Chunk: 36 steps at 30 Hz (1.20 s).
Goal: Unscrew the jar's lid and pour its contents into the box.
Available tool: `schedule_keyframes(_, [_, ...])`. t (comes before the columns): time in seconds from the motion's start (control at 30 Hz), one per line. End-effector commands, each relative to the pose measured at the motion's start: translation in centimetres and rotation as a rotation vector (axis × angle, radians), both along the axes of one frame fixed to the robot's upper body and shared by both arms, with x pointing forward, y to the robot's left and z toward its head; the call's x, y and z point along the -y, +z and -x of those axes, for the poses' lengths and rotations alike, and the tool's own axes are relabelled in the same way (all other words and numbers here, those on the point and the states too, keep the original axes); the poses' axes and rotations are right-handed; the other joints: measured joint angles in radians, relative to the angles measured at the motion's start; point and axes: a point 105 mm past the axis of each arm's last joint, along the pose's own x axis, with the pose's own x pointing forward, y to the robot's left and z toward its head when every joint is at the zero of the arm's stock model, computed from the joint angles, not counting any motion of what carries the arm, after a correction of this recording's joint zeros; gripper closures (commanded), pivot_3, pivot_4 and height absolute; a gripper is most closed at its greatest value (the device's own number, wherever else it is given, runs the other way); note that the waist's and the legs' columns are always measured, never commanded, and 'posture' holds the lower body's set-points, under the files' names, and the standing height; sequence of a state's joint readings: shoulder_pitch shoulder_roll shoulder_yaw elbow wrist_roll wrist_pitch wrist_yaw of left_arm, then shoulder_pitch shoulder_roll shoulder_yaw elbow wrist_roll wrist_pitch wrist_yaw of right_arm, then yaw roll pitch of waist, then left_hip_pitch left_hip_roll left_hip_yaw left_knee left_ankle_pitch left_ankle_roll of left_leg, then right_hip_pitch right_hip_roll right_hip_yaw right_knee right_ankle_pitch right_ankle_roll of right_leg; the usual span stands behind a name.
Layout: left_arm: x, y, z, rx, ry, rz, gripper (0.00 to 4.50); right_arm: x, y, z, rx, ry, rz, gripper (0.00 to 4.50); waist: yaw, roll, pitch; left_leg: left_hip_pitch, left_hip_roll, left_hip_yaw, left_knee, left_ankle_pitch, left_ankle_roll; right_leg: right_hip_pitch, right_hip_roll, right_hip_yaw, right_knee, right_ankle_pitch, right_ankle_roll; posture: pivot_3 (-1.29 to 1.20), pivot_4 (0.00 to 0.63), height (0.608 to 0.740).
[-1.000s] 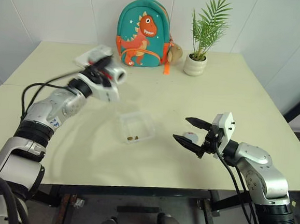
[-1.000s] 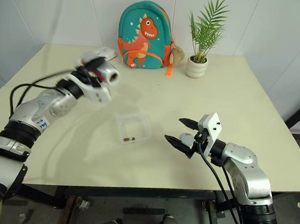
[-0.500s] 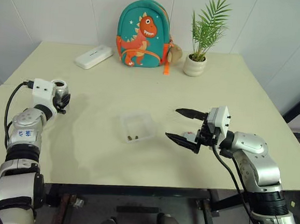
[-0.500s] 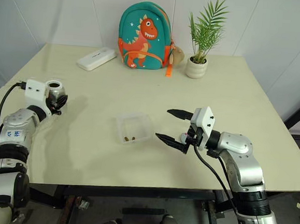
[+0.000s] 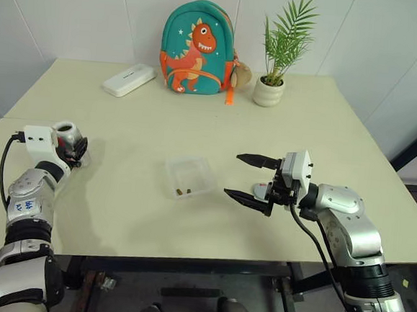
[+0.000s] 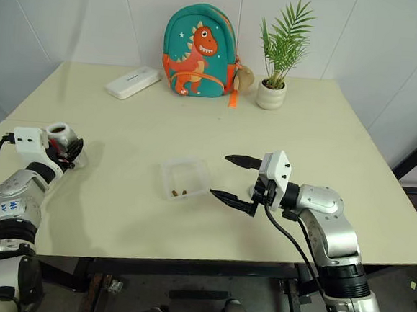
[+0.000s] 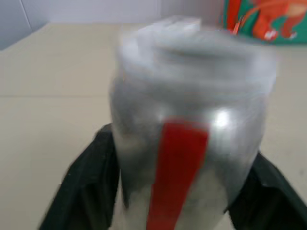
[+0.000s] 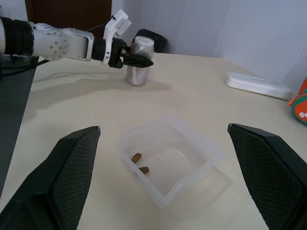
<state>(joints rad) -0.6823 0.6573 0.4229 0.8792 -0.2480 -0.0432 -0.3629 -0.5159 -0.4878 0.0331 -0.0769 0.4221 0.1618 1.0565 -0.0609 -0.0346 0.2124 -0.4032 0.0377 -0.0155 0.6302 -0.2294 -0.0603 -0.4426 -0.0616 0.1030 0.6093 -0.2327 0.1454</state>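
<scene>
Two small brownish pieces, the contents (image 8: 140,163), lie on the floor of the box (image 5: 190,177), a clear shallow tray near the centre of the worktop (image 5: 326,129). The jar (image 8: 140,61) stands upright near the worktop's left edge, well apart from the box, its neck uncapped and no pieces visible inside. The left claw (image 6: 70,152) brackets the jar with one finger on each side; whether the fingers grip it or stand slightly off cannot be told. The right claw (image 5: 248,179) hovers just right of the box, spread wide and empty. The lid (image 5: 263,191) lies partly hidden behind that claw.
</scene>
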Motion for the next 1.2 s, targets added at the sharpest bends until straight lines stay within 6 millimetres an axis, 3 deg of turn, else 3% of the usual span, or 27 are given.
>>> schedule_keyframes(0.03, [-1.3, 1.3, 0.7, 0.02, 0.021, -0.049, 0.32, -0.1, 1.4, 0.5, 0.057, 0.027, -0.032, 0.0, 0.002, 0.0, 0.0, 0.0, 0.0, 0.0, 0.0, 0.0, 0.0, 0.0, 0.0, 0.0, 0.0, 0.0, 0.0, 0.0, 0.15, 0.74])
schedule_keyframes(0.07, [-1.4, 1.3, 0.9, 0.014, 0.015, -0.066, 0.03, -0.1, 1.4, 0.5, 0.055, 0.029, -0.03, 0.0, 0.003, 0.0, 0.0, 0.0, 0.0, 0.0, 0.0, 0.0, 0.0, 0.0, 0.0, 0.0, 0.0, 0.0, 0.0, 0.0, 0.15, 0.74])
schedule_keyframes(0.3, [-3.0, 0.6, 4.0, -0.052, -0.027, -0.192, 0.03, 1.3, 1.2, 0.6, 0.03, 0.003, -0.018, 0.0, -0.001, 0.0, 0.0, 0.0, 0.001, 0.001, -0.002, 0.0, 0.0, 0.0, 0.0, 0.0, -0.002, 0.0, -0.001, 0.0, 0.15, 0.74])
schedule_keyframes(0.5, [-4.0, -1.8, 7.7, -0.177, -0.094, -0.342, 0.03, 2.9, 0.1, 0.4, 0.002, -0.037, 0.013, 0.0, 0.0, -0.001, -0.001, 0.0, 0.002, 0.002, -0.002, 0.0, 0.0, 0.0, 0.0, 0.0, -0.004, -0.001, -0.003, 0.0, 0.15, 0.74])
schedule_keyframes(0.7, [-3.7, -2.2, 10.4, -0.22, -0.172, -0.473, 0.03, 5.0, -0.7, -0.6, -0.015, -0.091, 0.067, 0.0, 0.0, -0.002, -0.002, 0.0, 0.007, 0.007, -0.002, 0.0, 0.0, 0.0, 0.001, 0.0, -0.013, -0.005, -0.021, 0.0, 0.15, 0.74])
schedule_keyframes(0.8, [-1.9, -1.5, 11.4, -0.207, -0.287, -0.612, 0.03, 6.0, -1.1, -0.8, -0.023, -0.108, 0.108, 0.0, -0.001, -0.002, -0.002, 0.0, 0.008, 0.008, -0.003, 0.0, 0.0, 0.001, 0.001, 0.0, -0.016, -0.004, -0.022, 0.0, 0.15, 0.74])
schedule_keyframes(0.9, [1.9, 0.2, 11.8, -0.121, -0.464, -0.721, 0.03, 7.2, -1.4, -1.1, -0.022, -0.144, 0.164, 0.0, 0.001, -0.003, -0.002, 0.0, 0.009, 0.01, -0.006, 0.0, 0.0, 0.0, 0.001, 0.001, -0.018, -0.004, -0.022, 0.0, 0.15, 0.74])
schedule_keyframes(0.97, [4.8, 1.2, 11.5, -0.063, -0.571, -0.738, 0.03, 8.1, -1.5, -1.0, -0.031, -0.152, 0.19, 0.0, 0.005, -0.002, -0.002, 0.0, 0.009, 0.01, -0.007, 0.0, 0.0, 0.0, 0.001, 0.001, -0.019, -0.004, -0.022, 0.0, 0.15, 0.74])
schedule_keyframes(1.07, [7.3, 2.6, 11.1, 0.015, -0.636, -0.693, 0.03, 9.2, -0.8, -0.7, -0.043, -0.162, 0.185, 0.0, 0.004, -0.002, -0.002, 0.0, 0.009, 0.011, -0.007, 0.0, 0.0, 0.0, 0.001, 0.001, -0.02, -0.004, -0.022, 0.0, 0.15, 0.74])
schedule_keyframes(1.2, [9.5, 1.9, 11.8, -0.054, -0.818, -0.665, 0.03, 9.8, 1.1, -0.3, -0.032, -0.16, 0.179, 0.0, -0.01, -0.002, -0.002, 0.001, 0.009, 0.013, -0.008, -0.001, 0.0, 0.0, 0.003, 0.004, -0.02, -0.004, -0.022, 0.0, 0.15, 0.74])
